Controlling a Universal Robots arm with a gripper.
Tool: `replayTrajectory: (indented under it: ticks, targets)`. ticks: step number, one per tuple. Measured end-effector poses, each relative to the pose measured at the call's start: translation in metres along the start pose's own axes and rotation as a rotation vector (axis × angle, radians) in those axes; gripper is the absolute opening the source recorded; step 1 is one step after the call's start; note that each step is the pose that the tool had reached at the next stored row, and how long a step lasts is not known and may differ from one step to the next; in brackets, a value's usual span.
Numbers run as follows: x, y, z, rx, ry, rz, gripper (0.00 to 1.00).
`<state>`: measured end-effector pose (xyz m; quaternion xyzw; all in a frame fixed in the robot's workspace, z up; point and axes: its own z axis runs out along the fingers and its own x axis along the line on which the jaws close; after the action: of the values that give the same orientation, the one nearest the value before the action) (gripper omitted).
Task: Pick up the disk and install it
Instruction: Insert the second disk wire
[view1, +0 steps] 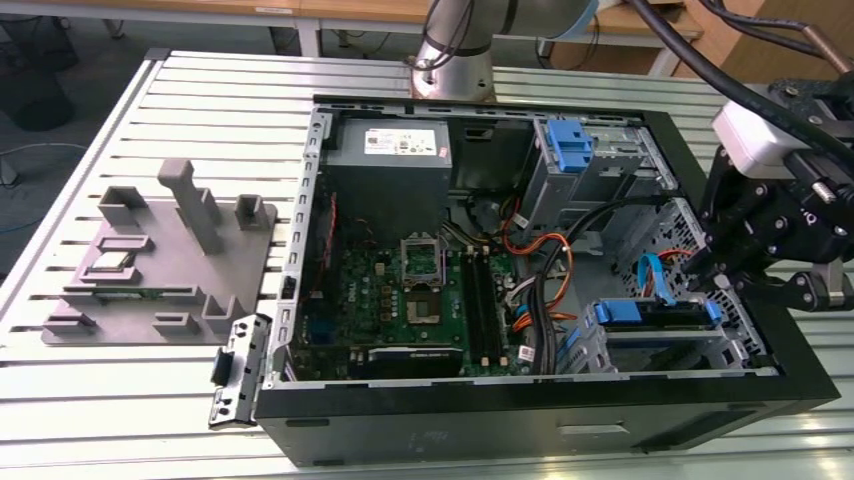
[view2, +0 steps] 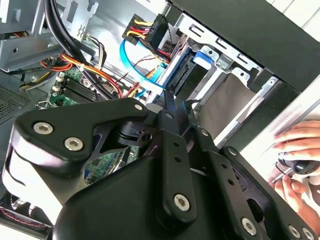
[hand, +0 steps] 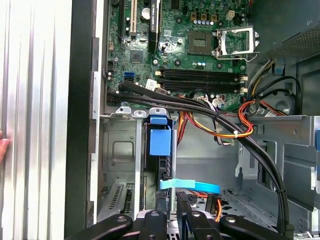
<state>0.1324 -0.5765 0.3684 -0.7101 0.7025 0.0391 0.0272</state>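
One disk (view1: 651, 313): sits edge-up in the drive bay (view1: 674, 350), lower right of the exterior view, blue rails showing.
End effector (hand: 170, 219): close over that bay; open or closed, you can't tell.
Handling: prob. rigid, dense, shock-sensitive, w/ slick metal faces. Grip the long edges, not the connector.

In the exterior view the disk (view1: 650, 312) sits edge-on in the drive cage (view1: 667, 345) — its label face hidden. The gripper (hand: 171, 216) is cut off by the first wrist view's edge (fingertips barely showing). A person's hand (view2: 299, 150) is blurred and cropped in the second wrist view.
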Motion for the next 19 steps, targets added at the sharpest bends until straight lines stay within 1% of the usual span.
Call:
replayTrajectory:
  ticks: [7,10,19]
  targets:
    - [-0.0003,-0.0001,-0.0029,0.0000,0.0001,0.000,0.23]
    - [-0.0004,-0.0006,-0.0029,0.0000,0.0001,0.000,0.23]
    - [-0.0023,-0.0050,-0.0026,-0.0009,0.0003,-0.010,0.23]
